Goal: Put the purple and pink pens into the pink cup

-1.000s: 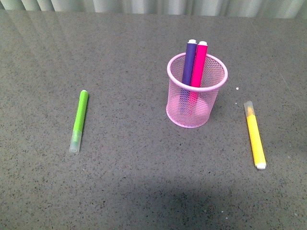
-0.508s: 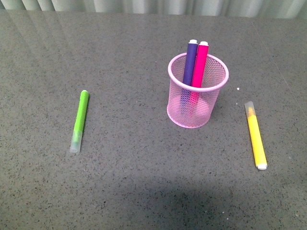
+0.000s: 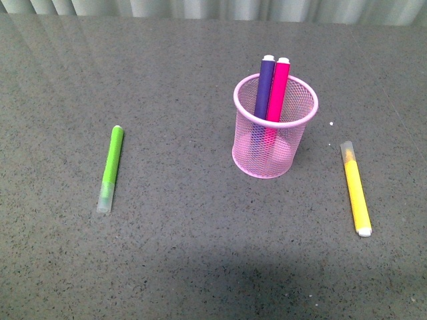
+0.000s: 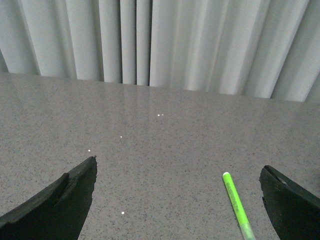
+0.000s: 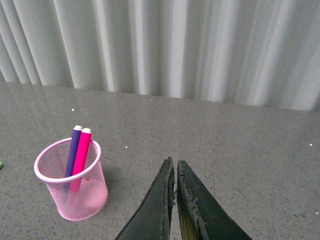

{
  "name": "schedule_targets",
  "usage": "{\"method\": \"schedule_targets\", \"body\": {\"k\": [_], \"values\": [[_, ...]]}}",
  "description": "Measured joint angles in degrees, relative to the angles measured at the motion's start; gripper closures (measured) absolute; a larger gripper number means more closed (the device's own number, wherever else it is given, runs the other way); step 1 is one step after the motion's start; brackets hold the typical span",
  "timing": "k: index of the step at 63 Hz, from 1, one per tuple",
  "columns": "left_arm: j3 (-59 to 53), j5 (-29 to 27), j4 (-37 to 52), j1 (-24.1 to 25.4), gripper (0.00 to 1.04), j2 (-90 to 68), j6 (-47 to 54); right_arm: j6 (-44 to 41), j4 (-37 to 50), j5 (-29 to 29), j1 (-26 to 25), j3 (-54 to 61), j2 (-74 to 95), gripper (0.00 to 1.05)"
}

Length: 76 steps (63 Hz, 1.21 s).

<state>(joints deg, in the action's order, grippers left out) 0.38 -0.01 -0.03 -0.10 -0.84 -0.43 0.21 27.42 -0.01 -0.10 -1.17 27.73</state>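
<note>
Both pens, purple pen (image 3: pixel 263 87) and pink pen (image 3: pixel 277 90), stand in the pink cup (image 3: pixel 274 127), so it looks done; left gripper (image 4: pixel 177 200) spread wide and empty, right gripper (image 5: pixel 175 200) pinched closed on nothing, just retreat.

This looks like a staged tabletop test bench in a lab or office, not a home. A bare dark grey speckled stone-look tabletop (image 3: pixel 200 267) runs back to a plain backdrop of pale pleated curtain (image 5: pixel 165 45). The only goods on it are desk stationery: a pink wire-mesh pencil cup (image 3: pixel 273 143) holding two markers, with a lime-green marker (image 3: pixel 111 167) and a yellow marker (image 3: pixel 355 189) lying well apart on either side.
</note>
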Motion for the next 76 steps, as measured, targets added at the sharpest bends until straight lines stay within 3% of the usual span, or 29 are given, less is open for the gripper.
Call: {"method": "schedule_targets", "body": {"k": [52,60,76], "values": [[0.0,0.0,0.0,0.0,0.08,0.0,0.02,0.0,-17.03,0.02,0.0,0.02,-17.4,1.02],[0.0,-0.02,0.0,0.0,0.08,0.0,0.02,0.0,-26.58,0.07,0.0,0.0,-25.16,1.02],[0.0,0.0,0.0,0.0,0.08,0.0,0.02,0.0,-27.23,0.02,0.0,0.0,-27.43,1.02]]}}
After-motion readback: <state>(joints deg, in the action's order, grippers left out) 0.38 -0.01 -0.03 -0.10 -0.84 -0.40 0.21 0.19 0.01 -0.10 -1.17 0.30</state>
